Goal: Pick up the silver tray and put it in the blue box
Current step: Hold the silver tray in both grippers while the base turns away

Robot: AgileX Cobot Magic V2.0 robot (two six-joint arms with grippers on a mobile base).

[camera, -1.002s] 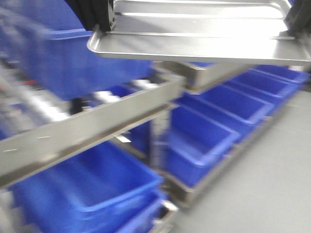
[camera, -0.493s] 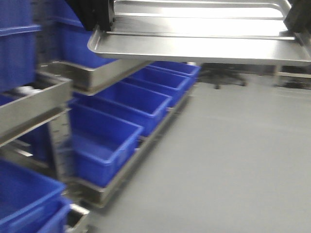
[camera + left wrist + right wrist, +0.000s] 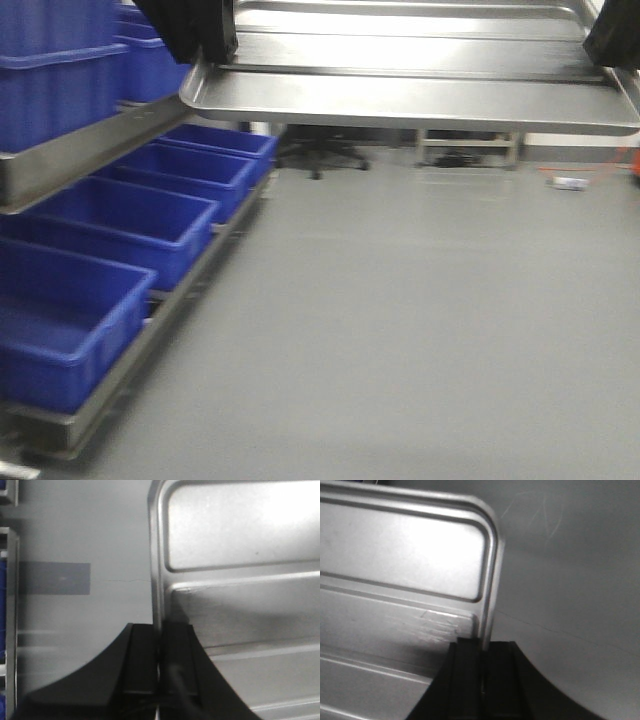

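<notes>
**Tray rides level as the rack slides left**

The rack (image 3: 70,165) of blue boxes (image 3: 70,330) has swung from mid-frame to the left edge, and bare grey floor (image 3: 420,330) now fills most of the front view. The silver tray (image 3: 400,98) hangs level across the top, in the air and well apart from every box.

Left wrist view: the left pincer (image 3: 159,665) is clamped on the tray's rim, one finger on either side.

Right wrist view: the right pincer (image 3: 482,677) nips the opposite rim just below a rounded corner.
</notes>
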